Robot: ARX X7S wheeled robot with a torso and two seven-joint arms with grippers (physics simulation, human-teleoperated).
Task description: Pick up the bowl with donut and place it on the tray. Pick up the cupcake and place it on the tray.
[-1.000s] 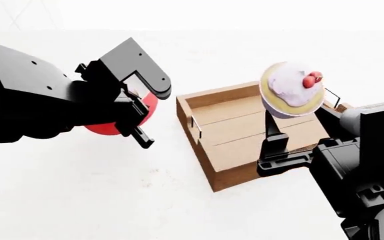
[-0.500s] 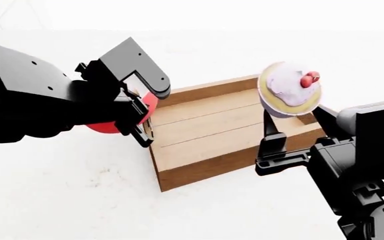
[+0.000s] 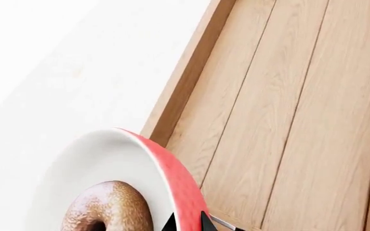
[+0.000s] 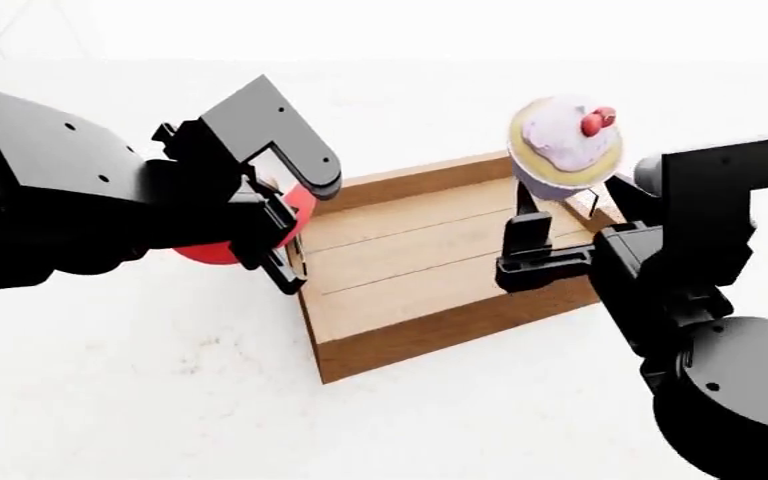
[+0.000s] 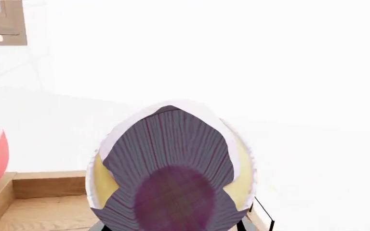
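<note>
Cupcake [image 4: 566, 143] held above tray [image 4: 411, 330] (bowl [image 4: 231, 245] beside).

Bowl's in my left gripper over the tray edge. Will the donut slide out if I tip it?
Likely yes. The donut lies loose on the bowl's smooth white inside, and the bowl looks roughly level. The left gripper seems to pinch only its rim, so it may pivot; keep it level.

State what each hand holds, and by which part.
Left hand: the bowl with the donut, pinched at its rim. Right hand: the cupcake, gripped low at its wrapper.
</note>
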